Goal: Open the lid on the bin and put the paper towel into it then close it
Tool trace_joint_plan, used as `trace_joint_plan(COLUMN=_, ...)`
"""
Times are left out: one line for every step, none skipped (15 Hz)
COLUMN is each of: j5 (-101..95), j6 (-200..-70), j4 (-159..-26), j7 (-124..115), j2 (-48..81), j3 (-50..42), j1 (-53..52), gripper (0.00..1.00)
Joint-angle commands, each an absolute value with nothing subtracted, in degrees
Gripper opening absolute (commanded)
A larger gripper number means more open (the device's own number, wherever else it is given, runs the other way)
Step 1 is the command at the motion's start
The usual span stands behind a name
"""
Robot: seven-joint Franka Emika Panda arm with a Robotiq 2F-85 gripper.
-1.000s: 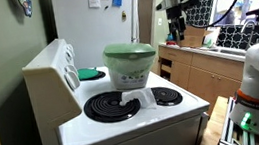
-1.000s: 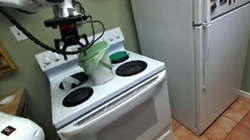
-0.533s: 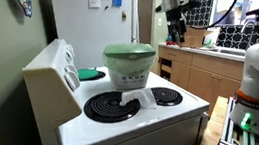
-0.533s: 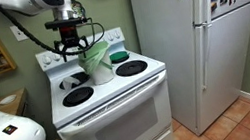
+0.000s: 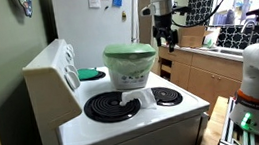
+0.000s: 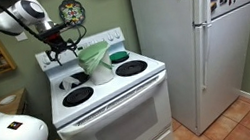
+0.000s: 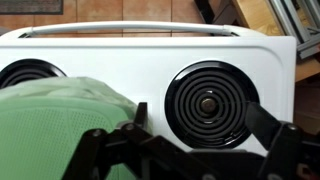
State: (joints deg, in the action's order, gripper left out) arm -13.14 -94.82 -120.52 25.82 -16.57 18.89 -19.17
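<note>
My fingers (image 7: 140, 115) stand wide apart with nothing between them, hanging in the air above the white counter (image 7: 150, 50) of the stove. In the wrist view the gap between them looks down on a bare coil burner (image 7: 207, 103). The green lid (image 7: 60, 120) fills the corner to one side of it, just past one fingertip, so the lid lies sideways from me and lower, not under me. In both exterior views I hang higher than the bin (image 5: 130, 70) and off to its side, close beside it. The bin stands upright near the middle of the counter. It is a rounded rectangle, with straight sides to line up on, so I judge the next move calls for a shift across and then down onto the lid's rim. The lid sits on, so whatever is inside is hidden. I can see the paper towel in both exterior views. A smaller dark green round thing (image 6: 119, 56) sits just beside the bin.
</note>
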Motion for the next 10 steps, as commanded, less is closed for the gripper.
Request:
trace_joint_plan(j5=-23.8, j6=-99.2, j4=-118.8, j7=21.6, j2=-11.7, j3=22.9, j1=-20.8, gripper=1.0)
trace_joint_plan(j5=-27.2, j6=-100.9, j4=-118.9, j7=20.4, j2=-10.8, j3=23.7, j1=-21.0, gripper=1.0)
trace_joint_plan(j5=-30.8, j6=-102.5, j4=-119.0, j7=19.3, j2=-9.9, j3=24.4, j1=-21.0, gripper=1.0)
trace_joint_plan(j5=-34.3, j6=-104.5, j4=-119.4, j7=18.5, j2=-9.2, j3=24.9, j1=-21.2, gripper=1.0)
trace_joint_plan(j5=-37.9, j6=-106.0, j4=-119.5, j7=17.3, j2=-8.5, j3=25.5, j1=-21.3, gripper=1.0)
trace_joint_plan(j5=-41.1, j6=-108.1, j4=-119.9, j7=16.4, j2=-7.9, j3=25.8, j1=-21.6, gripper=1.0)
trace_joint_plan(j5=-36.2, j6=-105.6, j4=-119.5, j7=18.5, j2=-9.1, j3=24.5, j1=-21.7, gripper=1.0)
trace_joint_plan(j5=-38.4, j6=-106.7, j4=-119.5, j7=17.8, j2=-8.3, j3=24.8, j1=-21.9, gripper=1.0)
trace_joint_plan(j5=-39.4, j6=-107.2, j4=-119.5, j7=17.3, j2=-7.9, j3=25.0, j1=-22.0, gripper=1.0)
trace_joint_plan(j5=-39.8, j6=-107.3, j4=-119.5, j7=17.1, j2=-7.6, j3=25.0, j1=-22.1, gripper=1.0)
